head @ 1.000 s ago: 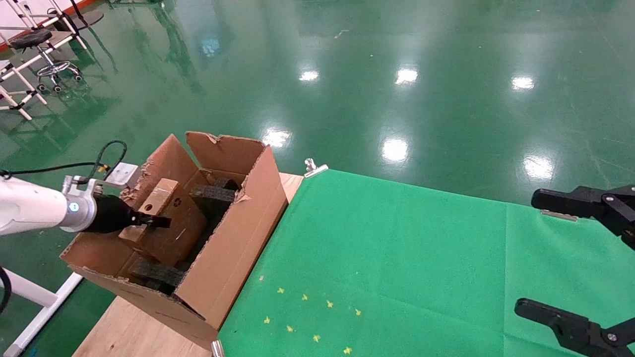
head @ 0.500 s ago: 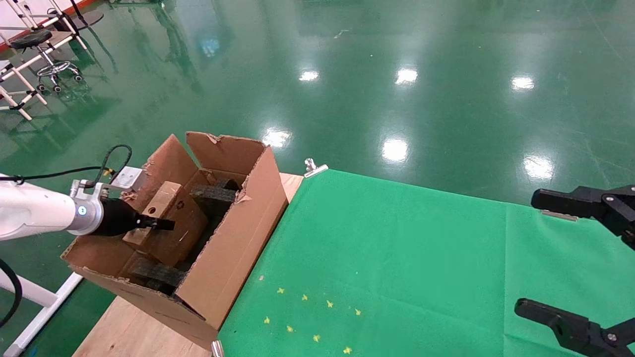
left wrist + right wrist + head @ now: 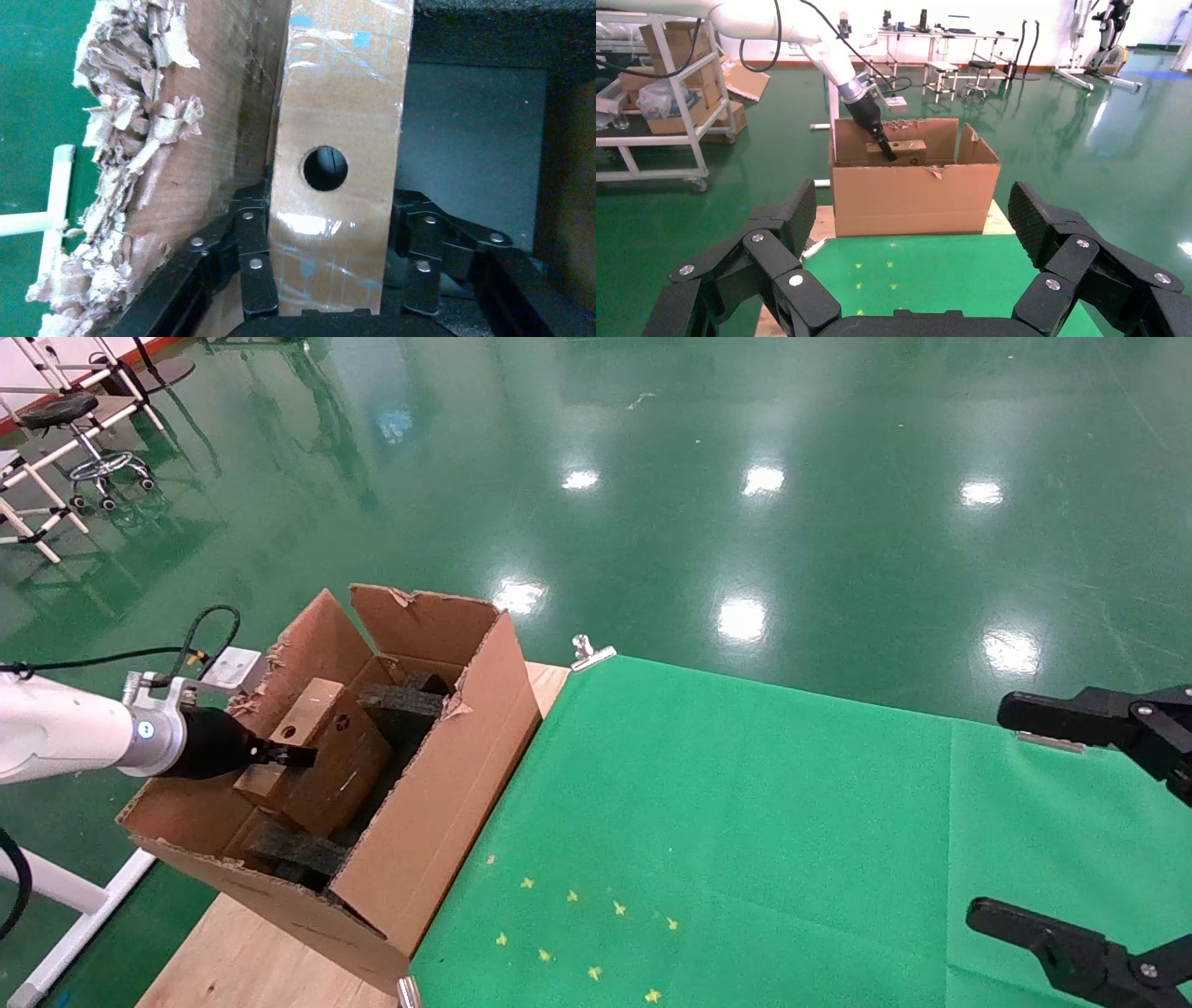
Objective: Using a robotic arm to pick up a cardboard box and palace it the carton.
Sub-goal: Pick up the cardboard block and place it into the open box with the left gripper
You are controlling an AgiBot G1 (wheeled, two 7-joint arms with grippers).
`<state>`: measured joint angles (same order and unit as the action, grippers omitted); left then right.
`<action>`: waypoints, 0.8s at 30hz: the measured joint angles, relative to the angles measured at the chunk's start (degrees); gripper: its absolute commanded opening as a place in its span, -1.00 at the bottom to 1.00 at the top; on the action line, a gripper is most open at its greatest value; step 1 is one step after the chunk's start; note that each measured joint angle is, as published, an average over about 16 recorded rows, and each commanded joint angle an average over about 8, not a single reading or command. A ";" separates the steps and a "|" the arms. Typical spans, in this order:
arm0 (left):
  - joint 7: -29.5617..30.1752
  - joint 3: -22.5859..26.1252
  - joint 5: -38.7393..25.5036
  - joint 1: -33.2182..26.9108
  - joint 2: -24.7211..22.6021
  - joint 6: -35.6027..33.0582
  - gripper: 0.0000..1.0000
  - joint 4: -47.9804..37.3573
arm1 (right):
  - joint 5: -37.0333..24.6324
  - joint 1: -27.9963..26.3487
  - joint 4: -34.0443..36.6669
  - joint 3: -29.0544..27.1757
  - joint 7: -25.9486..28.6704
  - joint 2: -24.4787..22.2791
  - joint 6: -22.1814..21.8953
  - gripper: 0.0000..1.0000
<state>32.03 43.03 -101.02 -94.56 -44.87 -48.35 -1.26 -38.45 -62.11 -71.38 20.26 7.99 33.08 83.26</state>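
The robotic arm (image 3: 56,738) reaches in from the left into the carton (image 3: 447,784), a large brown box with torn flaps on the table's left end. Its left gripper (image 3: 284,754) is letting go of the cardboard box (image 3: 326,766), which stands tilted inside the carton against the left wall. In the left wrist view the black fingers (image 3: 253,239) are loosening on both sides of the cardboard box (image 3: 337,105), whose narrow taped face has a round hole. The right gripper (image 3: 995,812) hangs open at the far right over the green cloth, holding nothing. The right wrist view shows the carton (image 3: 912,196) from the side.
Dark grey foam blocks (image 3: 400,700) lie in the carton beside and under the small box. A green cloth (image 3: 745,822) with small yellow marks (image 3: 577,933) covers the wooden table (image 3: 242,961). A metal clip (image 3: 589,652) holds the cloth's far corner.
The left gripper shifted slightly right and down with the cardboard box, then eased back a little. It is now letting go of the box. The right arm has not moved.
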 measured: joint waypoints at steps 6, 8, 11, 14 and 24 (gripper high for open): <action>0.08 0.17 -0.22 -0.64 0.15 -0.42 1.00 0.03 | 0.00 0.00 0.00 0.00 0.00 0.00 0.00 1.00; 0.13 0.18 -0.23 -0.96 0.22 -0.65 1.00 0.07 | 0.00 0.00 0.00 0.00 0.00 0.00 0.00 1.00; 0.32 0.13 -0.14 -1.67 0.37 -1.26 1.00 0.14 | 0.00 0.00 0.00 0.00 0.00 0.00 0.00 1.00; 0.70 -0.06 0.13 -2.82 0.61 -2.33 1.00 0.27 | 0.00 0.00 0.00 0.00 0.00 0.00 0.00 1.00; 3.19 -2.24 3.31 -9.88 1.97 -10.13 1.00 1.74 | 0.00 0.00 0.00 0.01 0.00 0.00 0.00 1.00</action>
<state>35.22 40.79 -97.72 -104.44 -42.90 -58.48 0.48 -38.45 -62.11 -71.38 20.26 7.99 33.08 83.25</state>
